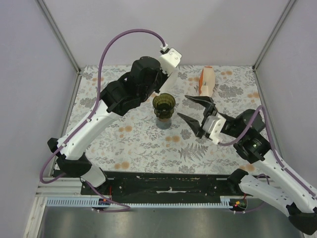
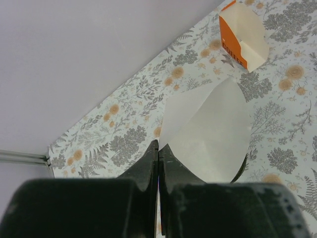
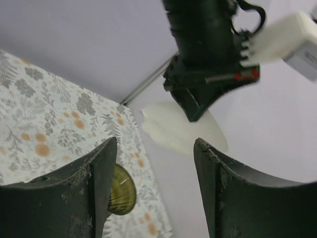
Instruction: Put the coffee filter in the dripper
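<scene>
L pincer [image 2: 158,149] pinched on coffee filter [image 2: 213,134]; R pincer [image 1: 183,106] wide open; floral tablecloth [image 1: 138,144], pale walls [image 1: 29,74].

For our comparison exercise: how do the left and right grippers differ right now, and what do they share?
The left gripper is shut, pinching the coffee filter by its edge; the right gripper is open and holds nothing. The left gripper hangs above the dripper; the right gripper sits beside it, on its right. Both are dark, two-fingered and near the dripper.
</scene>
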Action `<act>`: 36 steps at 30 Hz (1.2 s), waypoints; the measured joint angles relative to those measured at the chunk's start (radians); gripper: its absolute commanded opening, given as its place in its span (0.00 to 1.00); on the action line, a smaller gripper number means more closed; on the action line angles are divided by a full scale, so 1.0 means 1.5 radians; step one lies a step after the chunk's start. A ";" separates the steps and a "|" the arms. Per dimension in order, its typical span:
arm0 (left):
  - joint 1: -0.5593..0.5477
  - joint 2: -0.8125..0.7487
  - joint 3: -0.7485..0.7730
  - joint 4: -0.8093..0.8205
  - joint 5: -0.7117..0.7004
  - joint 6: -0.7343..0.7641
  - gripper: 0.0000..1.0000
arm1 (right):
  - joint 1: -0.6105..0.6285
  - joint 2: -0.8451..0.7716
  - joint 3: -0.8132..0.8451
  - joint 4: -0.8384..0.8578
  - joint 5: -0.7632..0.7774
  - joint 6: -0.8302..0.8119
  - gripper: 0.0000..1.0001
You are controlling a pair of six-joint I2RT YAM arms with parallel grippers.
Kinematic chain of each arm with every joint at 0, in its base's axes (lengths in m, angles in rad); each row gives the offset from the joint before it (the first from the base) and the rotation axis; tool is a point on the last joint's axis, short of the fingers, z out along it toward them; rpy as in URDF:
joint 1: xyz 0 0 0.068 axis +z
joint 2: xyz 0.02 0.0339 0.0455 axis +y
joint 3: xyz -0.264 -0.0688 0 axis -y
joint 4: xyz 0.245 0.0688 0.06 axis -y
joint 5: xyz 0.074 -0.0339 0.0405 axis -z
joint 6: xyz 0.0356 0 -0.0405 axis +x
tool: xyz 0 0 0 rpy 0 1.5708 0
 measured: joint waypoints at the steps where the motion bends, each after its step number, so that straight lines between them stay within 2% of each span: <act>1: 0.000 0.000 0.000 -0.004 0.004 -0.003 0.02 | 0.025 0.005 -0.002 -0.004 -0.001 -0.065 0.71; 4: 0.000 0.000 0.000 -0.017 0.017 -0.012 0.02 | 0.068 0.049 0.017 -0.033 0.004 -0.241 0.71; 7: 0.001 0.001 0.000 -0.026 0.027 -0.019 0.02 | 0.086 0.108 0.043 -0.061 0.028 -0.370 0.72; 13: 0.001 0.001 0.000 -0.033 0.047 -0.028 0.02 | 0.105 0.190 0.098 -0.126 0.094 -0.547 0.71; 16: 0.001 0.001 0.000 -0.037 0.053 -0.033 0.02 | 0.107 0.217 0.113 -0.130 0.126 -0.605 0.66; 17: 0.001 0.001 0.000 -0.039 0.057 -0.035 0.02 | 0.107 0.229 0.116 -0.130 0.139 -0.622 0.61; 21: 0.001 0.001 0.000 -0.049 0.066 -0.041 0.02 | 0.107 0.262 0.129 -0.140 0.169 -0.665 0.46; 25: 0.005 0.001 0.007 -0.057 0.072 -0.043 0.02 | 0.107 0.287 0.138 -0.149 0.207 -0.701 0.19; 28: 0.016 0.001 0.014 -0.062 0.081 -0.044 0.02 | 0.106 0.292 0.145 -0.172 0.216 -0.699 0.01; 36: 0.079 0.030 0.048 -0.098 0.120 -0.045 0.02 | 0.105 0.287 0.217 -0.274 0.146 -0.572 0.00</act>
